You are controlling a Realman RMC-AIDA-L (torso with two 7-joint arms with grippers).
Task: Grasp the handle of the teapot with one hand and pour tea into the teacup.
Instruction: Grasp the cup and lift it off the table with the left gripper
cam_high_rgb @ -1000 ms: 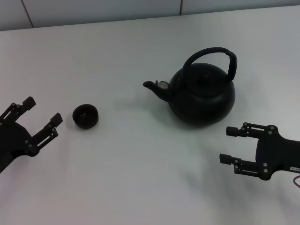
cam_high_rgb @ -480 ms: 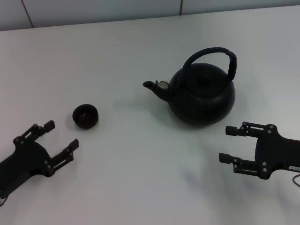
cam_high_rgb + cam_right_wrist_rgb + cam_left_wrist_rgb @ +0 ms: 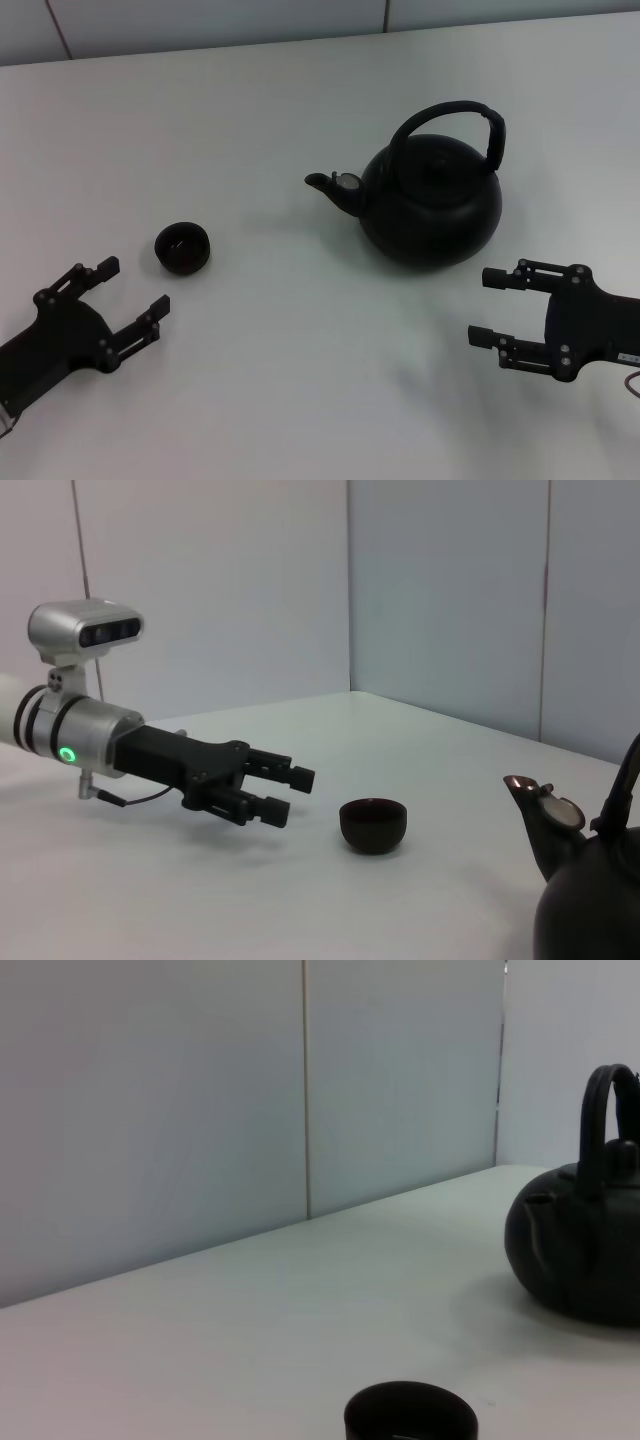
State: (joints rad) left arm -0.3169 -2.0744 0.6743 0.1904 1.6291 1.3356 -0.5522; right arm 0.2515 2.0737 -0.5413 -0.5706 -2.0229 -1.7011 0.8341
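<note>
At the lower right of the head view the right gripper point(image 3: 485, 307) hangs spread and empty, just below the teapot point(image 3: 432, 203) with its arched handle point(image 3: 447, 118). At lower left, the left gripper point(image 3: 133, 285) gapes beside the teacup point(image 3: 182, 247).

Count: 1 teapot point(image 3: 430, 205), with 1 handle point(image 3: 450, 125) arched over it, 1 spout point(image 3: 330, 188), 1 lid point(image 3: 436, 170). 1 teacup point(image 3: 182, 247). 2 grippers: left gripper point(image 3: 128, 292), right gripper point(image 3: 488, 308), each showing 2 fingers, spread apart. 1 table point(image 3: 250, 120) under all of it. 1 camera point(image 3: 85, 630) on the left wrist, seen from the right wrist view.
</note>
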